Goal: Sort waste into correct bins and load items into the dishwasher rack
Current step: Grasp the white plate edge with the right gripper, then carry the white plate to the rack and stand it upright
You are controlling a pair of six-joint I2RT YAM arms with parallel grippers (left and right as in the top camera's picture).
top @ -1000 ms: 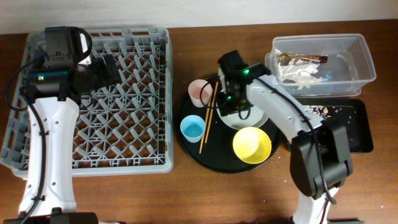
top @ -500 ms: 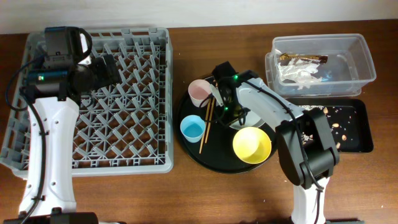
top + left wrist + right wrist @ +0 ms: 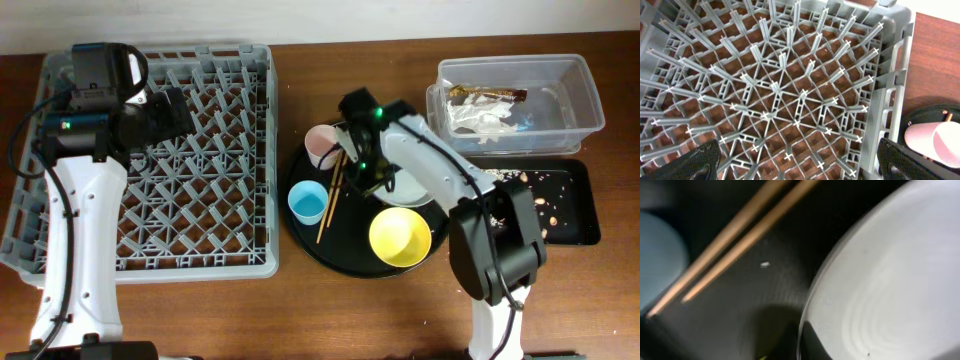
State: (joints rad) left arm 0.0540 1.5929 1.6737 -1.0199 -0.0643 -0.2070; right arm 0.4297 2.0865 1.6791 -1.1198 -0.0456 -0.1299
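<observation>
**Standing at the round black tray: one tool spread wide, one closed**

Left of the round black tray (image 3: pixel 345 252), apart from it on the brown bench (image 3: pixel 300 310), lies the dishwasher rack (image 3: pixel 200 215). The left tool (image 3: pixel 172 108) hangs over the rack's far half. In the left wrist view its fingers (image 3: pixel 702 160) sit at the two bottom corners, spread wide, with only grey lattice between them and nothing held.

On the round tray's left part stand the pink cup (image 3: pixel 320 145), at the far edge, and the blue cup (image 3: pixel 307 202), nearer the front. The two chopsticks (image 3: pixel 330 195) lie side by side just right of the cups, slanting toward the tray's front left.

The right tool (image 3: pixel 362 165) is low over the tray's middle, beside the chopsticks and at the left rim of the grey plate (image 3: pixel 412 195). Its wrist view is blurred and shows the chopsticks, the plate's rim and the dark tray floor, with the fingertips at the bottom. It is closed on the plate's rim.

The plate fills the tray's right half, and the yellow bowl (image 3: pixel 400 236) sits just beside the plate's near rim.

Right of the round tray and farther back stands the clear tub (image 3: pixel 592 100), holding the brown wrapper (image 3: pixel 487 94) and white tissue (image 3: pixel 480 118). Just in front of the tub lies the shallow black tray (image 3: pixel 575 225), with food scraps (image 3: pixel 543 203) and rice grains (image 3: pixel 510 178) scattered in it.
</observation>
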